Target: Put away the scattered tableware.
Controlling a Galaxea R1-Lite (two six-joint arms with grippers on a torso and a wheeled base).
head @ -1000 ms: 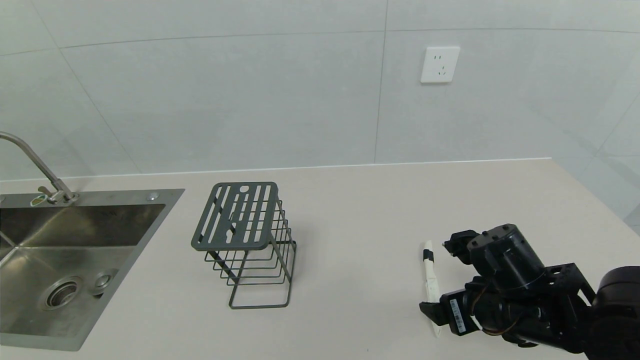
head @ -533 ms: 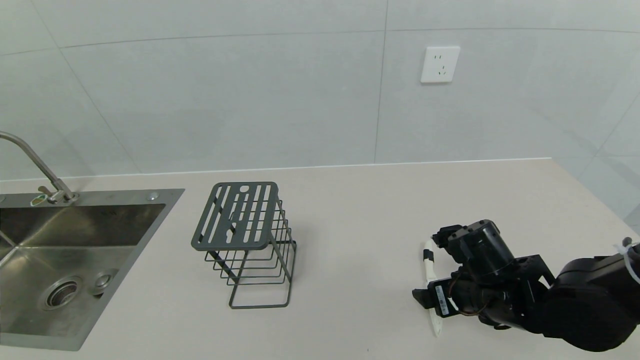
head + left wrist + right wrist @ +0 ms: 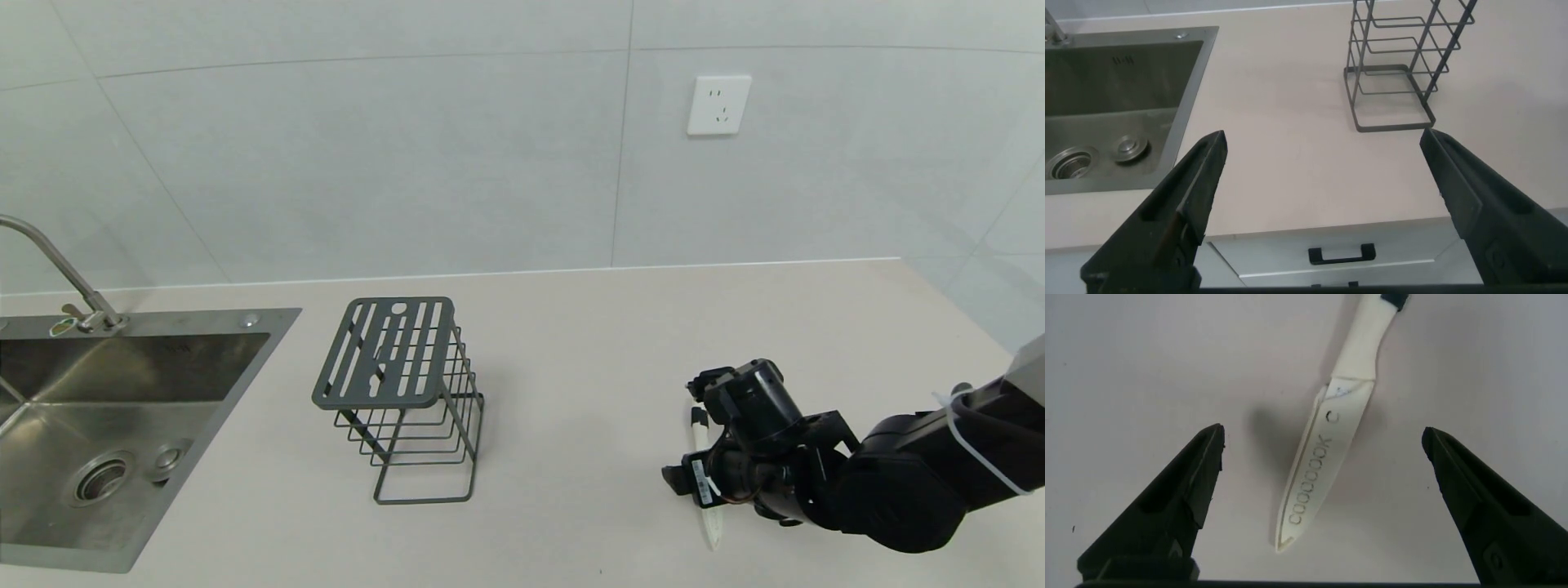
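Matt black machinery with white markings

The right arm (image 3: pixel 922 482) is cased in rounded matt black and bound by a white cable tie (image 3: pixel 949 402); a white label (image 3: pixel 702 483) is fixed near the right gripper (image 3: pixel 682 429). Wedge-shaped black fingers (image 3: pixel 1167 229) are carried by the left gripper (image 3: pixel 1323 140).

Right end effector (image 3: pixel 688 430) covers knife (image 3: pixel 709 527) mid-sect. in head view; handle tip cut off at R wrist view edge; sink (image 3: pixel 180 320) cropped too.

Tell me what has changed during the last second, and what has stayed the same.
The right gripper moved toward the robot's left, over the white knife, whose blade now lies between its open jaws. It has taken hold of nothing. The knife, the wire rack and the sink stayed as they were.
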